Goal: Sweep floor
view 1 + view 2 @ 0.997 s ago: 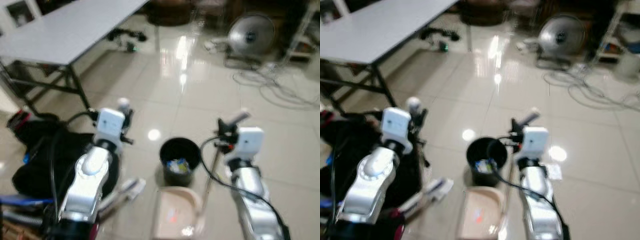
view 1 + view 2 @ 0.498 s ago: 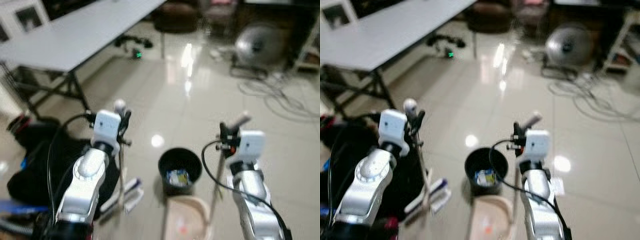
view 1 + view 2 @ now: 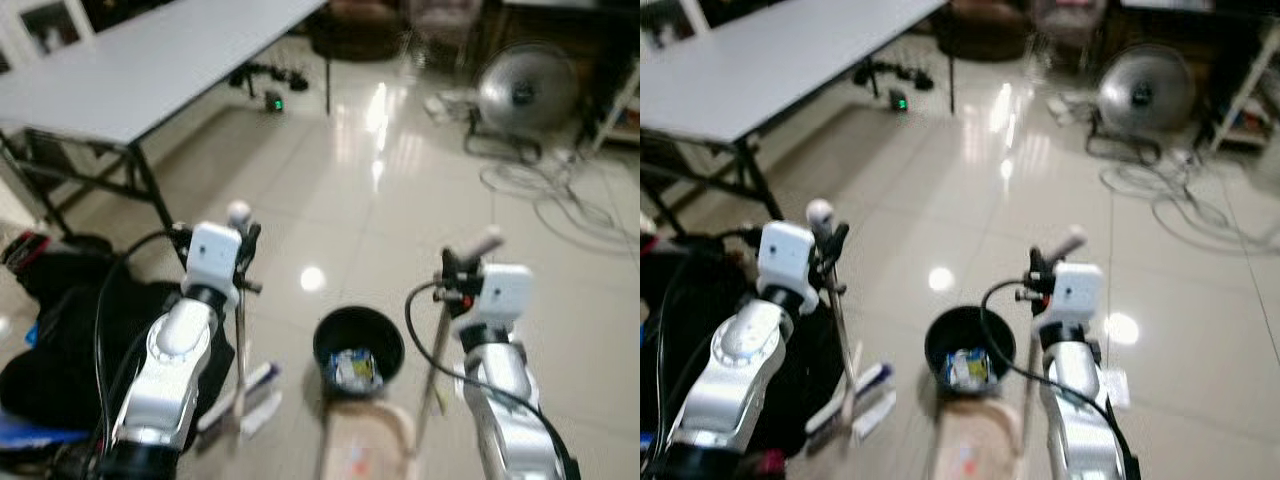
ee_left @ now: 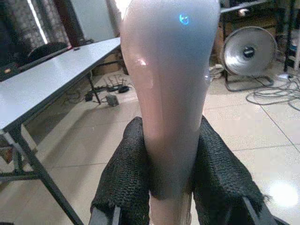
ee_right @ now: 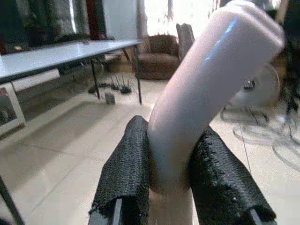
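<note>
Tiled floor (image 3: 330, 190): bin (image 3: 358, 348), dustpan (image 3: 365, 450). My left claw (image 4: 169, 187) clamps broom (image 3: 240, 340); right claw (image 5: 171, 185) clamps dustpan handle (image 3: 440, 340).

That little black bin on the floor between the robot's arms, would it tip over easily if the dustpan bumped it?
Probably it would slide or tip. The small round black plastic bin looks thin-walled and holds just a few scraps, so it is likely light. The glossy beige tiled floor should give little grip. The pale pink dustpan, held by its handle in the right gripper, sits right beside it.
</note>
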`<state>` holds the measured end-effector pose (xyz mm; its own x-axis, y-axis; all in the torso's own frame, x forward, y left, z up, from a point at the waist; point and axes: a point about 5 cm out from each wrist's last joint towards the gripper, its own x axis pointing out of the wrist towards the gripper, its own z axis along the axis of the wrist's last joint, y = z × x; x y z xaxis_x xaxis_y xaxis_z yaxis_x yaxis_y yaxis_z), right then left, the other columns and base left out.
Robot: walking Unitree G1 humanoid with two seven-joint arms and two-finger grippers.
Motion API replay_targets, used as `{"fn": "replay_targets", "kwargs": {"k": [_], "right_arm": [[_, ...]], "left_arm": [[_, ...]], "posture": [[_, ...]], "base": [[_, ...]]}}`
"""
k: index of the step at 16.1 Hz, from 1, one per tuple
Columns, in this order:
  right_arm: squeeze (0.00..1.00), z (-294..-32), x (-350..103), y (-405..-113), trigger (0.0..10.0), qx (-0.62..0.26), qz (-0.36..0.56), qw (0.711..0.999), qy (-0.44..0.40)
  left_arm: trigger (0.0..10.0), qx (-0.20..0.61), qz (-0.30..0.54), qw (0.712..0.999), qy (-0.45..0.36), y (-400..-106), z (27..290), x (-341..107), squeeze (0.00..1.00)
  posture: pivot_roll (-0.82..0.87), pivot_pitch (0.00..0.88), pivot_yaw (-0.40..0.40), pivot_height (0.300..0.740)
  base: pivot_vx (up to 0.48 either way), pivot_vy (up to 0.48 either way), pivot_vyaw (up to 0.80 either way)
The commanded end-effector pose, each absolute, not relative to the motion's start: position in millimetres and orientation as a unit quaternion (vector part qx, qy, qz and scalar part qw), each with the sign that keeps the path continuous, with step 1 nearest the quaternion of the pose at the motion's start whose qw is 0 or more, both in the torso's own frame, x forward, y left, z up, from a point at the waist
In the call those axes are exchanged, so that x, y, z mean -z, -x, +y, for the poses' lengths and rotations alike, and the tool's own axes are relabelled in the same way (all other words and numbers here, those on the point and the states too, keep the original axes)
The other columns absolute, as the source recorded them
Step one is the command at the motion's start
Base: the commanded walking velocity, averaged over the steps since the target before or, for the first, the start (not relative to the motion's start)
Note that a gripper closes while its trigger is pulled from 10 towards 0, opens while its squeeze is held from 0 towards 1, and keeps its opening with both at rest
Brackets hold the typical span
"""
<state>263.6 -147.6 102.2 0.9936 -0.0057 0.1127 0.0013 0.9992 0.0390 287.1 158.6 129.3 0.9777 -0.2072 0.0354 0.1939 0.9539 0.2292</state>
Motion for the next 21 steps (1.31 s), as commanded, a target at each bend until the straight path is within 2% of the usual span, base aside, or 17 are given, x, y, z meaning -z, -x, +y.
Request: {"fn": "replay_targets", "kwargs": {"k": [1,10,16,21], "right_arm": [[0.00,-139.0,-105.1,-266.1,10.0,-0.005,-0.072,0.997,-0.038],[0.00,-140.3,-110.3,-289.8,10.0,0.007,-0.129,0.991,-0.025],[0.00,-146.7,-123.0,-300.1,10.0,0.028,-0.203,0.978,-0.027],[0.00,-148.2,-138.4,-309.9,10.0,0.018,-0.251,0.968,0.002]], "left_arm": [[10.0,0.080,-0.039,0.986,-0.138,-290.0,169.1,-134.5,0.00],[10.0,0.088,-0.051,0.985,-0.143,-309.6,160.9,-132.3,0.00],[10.0,0.089,-0.070,0.982,-0.150,-321.5,156.8,-130.7,0.00],[10.0,0.095,-0.082,0.980,-0.151,-324.7,154.7,-131.5,0.00]], "posture": [[0.02,0.018,0.035,0.740],[0.06,0.140,0.026,0.740],[0.09,0.258,0.039,0.740],[0.09,0.296,0.037,0.740]], "base": [[0.000,0.000,0.00],[0.000,0.000,0.00],[0.000,0.000,0.00],[0.000,0.000,0.00]]}}
